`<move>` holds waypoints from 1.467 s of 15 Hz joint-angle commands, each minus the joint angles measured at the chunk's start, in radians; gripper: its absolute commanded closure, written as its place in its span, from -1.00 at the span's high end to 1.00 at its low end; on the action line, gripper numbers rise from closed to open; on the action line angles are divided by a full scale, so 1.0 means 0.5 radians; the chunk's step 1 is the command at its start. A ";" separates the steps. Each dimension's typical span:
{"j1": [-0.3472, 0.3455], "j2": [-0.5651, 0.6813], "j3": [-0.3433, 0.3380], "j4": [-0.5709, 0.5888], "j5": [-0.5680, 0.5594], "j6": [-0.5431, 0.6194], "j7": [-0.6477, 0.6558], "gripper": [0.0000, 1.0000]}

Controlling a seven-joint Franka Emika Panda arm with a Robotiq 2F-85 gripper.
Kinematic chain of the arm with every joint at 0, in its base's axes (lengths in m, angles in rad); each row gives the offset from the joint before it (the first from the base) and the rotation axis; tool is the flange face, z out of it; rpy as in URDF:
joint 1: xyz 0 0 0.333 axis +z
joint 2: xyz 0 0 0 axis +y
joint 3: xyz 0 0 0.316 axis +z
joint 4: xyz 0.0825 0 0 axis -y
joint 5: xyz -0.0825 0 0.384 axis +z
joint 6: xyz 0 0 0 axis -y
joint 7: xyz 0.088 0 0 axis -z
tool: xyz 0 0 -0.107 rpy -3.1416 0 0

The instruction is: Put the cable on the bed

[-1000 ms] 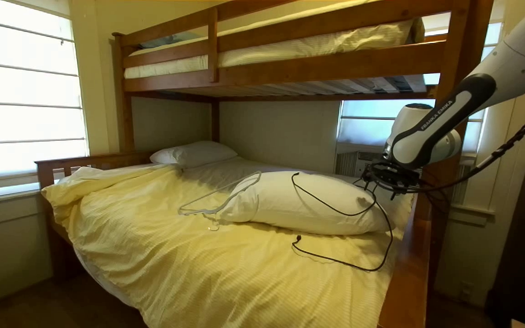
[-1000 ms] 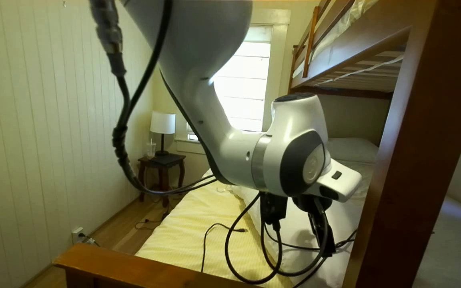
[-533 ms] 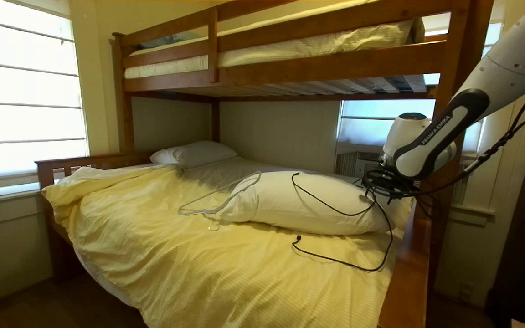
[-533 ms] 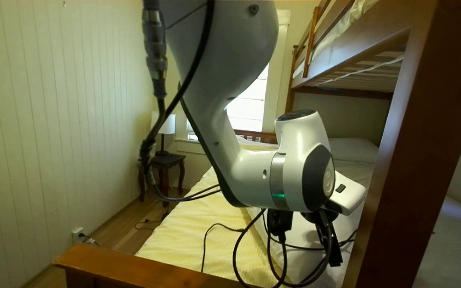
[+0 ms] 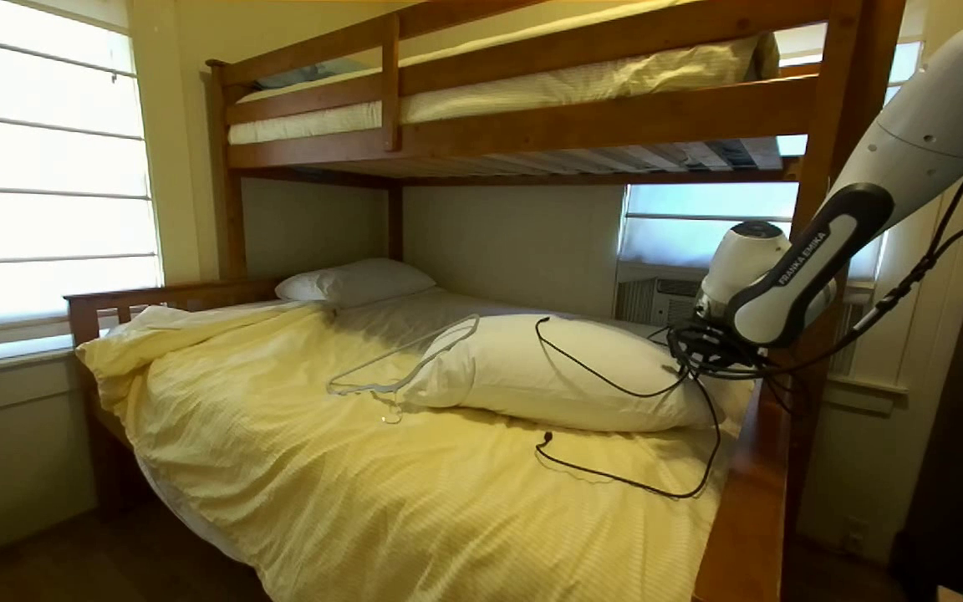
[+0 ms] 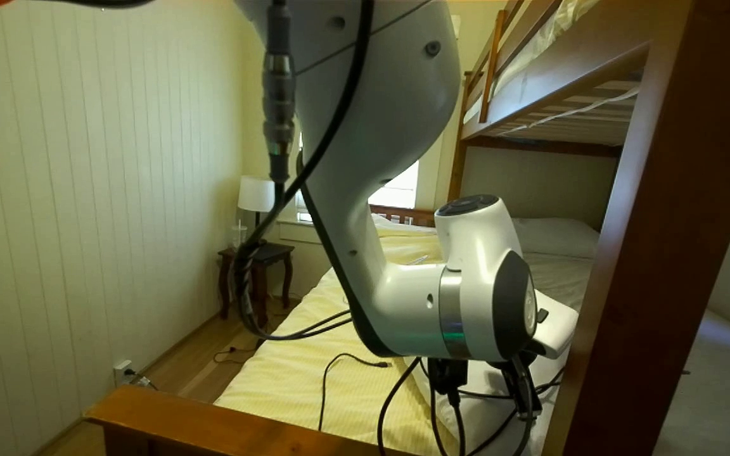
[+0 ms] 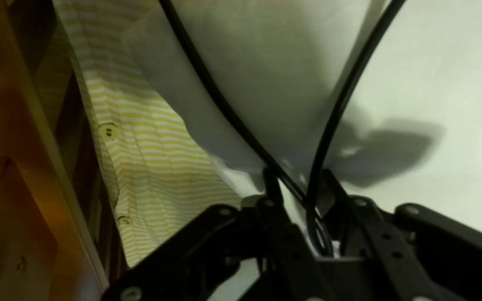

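Yellow cloth (image 5: 348,468), all wrinkly, covers most of the big low bed (image 5: 745,510). A fat white pillow (image 5: 565,368) lies on top, and a pale hanger (image 5: 381,388) leans on its end at nine o'clock. Another white pillow (image 5: 364,282) sits farther back, toward ten o'clock. In an exterior view, the brown wooden top bunk (image 5: 548,127) is up at twelve, a bright window (image 5: 47,184) is between nine and ten, and the arm (image 5: 916,140) is at two. Light letters (image 5: 801,259) on its dark strip say FRANKA EMIKA. In an exterior view, a white lamp (image 6: 256,193) stands on a little dark table (image 6: 282,259) near nine o'clock. The black cable (image 7: 230,115) is on the bed, partly over the fat pillow and partly on the yellow cloth. In the wrist view, the gripper (image 7: 301,182) sits toward six o'clock. Its two fingers (image 7: 280,225) are a little apart, with two strands of the cable crossing between them. I cannot tell if they squeeze it.
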 commanded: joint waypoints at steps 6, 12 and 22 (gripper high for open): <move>0.143 -0.294 0.043 -0.067 -0.295 -0.098 -0.011 -0.95; 0.353 -0.543 0.245 -0.247 -0.297 -0.500 -0.371 -0.95; 0.971 -0.413 0.117 -0.549 0.681 -0.164 -1.582 -0.95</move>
